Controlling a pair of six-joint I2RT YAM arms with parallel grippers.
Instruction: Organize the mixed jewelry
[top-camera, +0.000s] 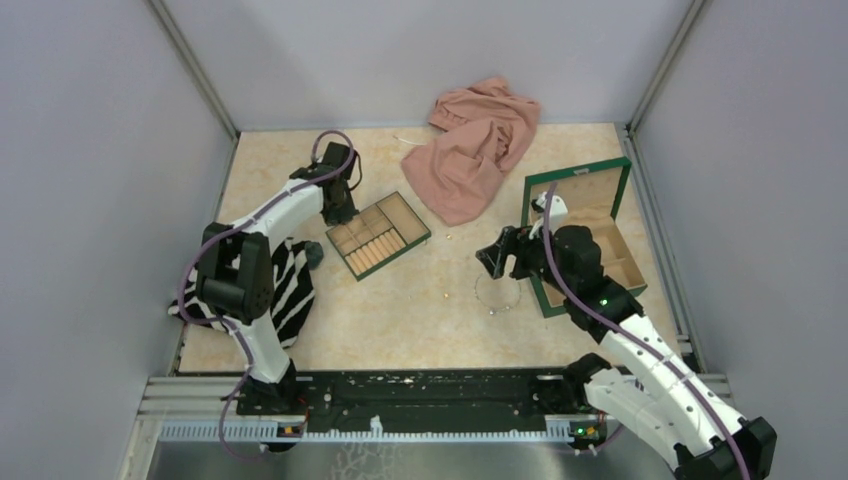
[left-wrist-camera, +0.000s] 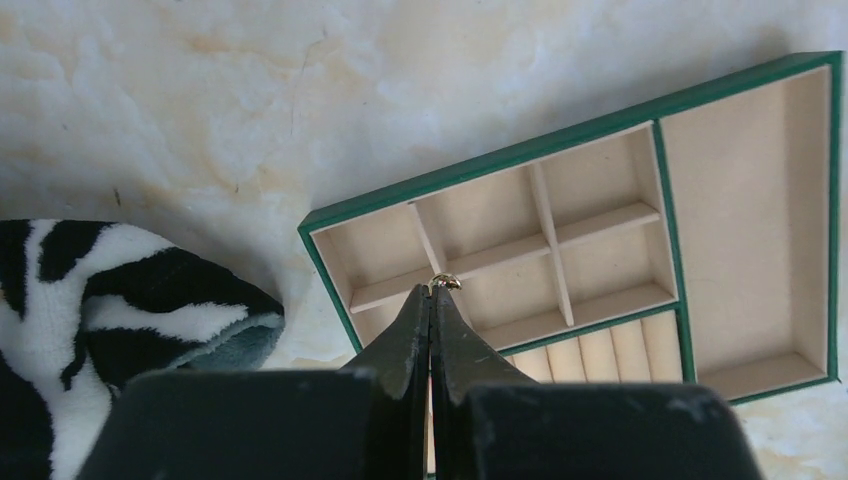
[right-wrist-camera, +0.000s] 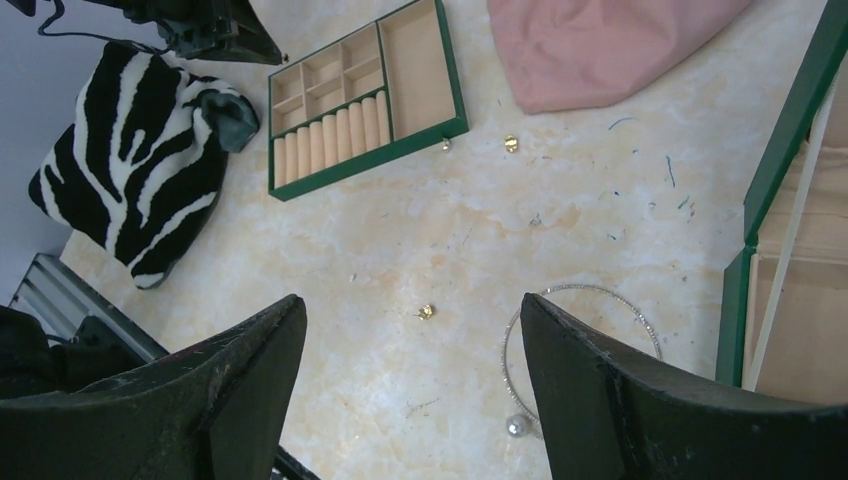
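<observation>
Silvery chain (right-wrist-camera: 590, 287) lies looped at lower right of the right wrist view, partly behind the wide-spread right gripper (right-wrist-camera: 410, 300); the left gripper (left-wrist-camera: 432, 290) pinches a gold speck (left-wrist-camera: 446, 282) over the tray (left-wrist-camera: 480, 168).

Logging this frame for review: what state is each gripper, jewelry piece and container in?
Left gripper: shut on a small gold piece, above the tray.
Right gripper: open, holding nothing.
Necklace: loose loop lying on the table.
Gold specks: loose on the table.
Tray: compartments in view empty.
Green box: lid open.
</observation>
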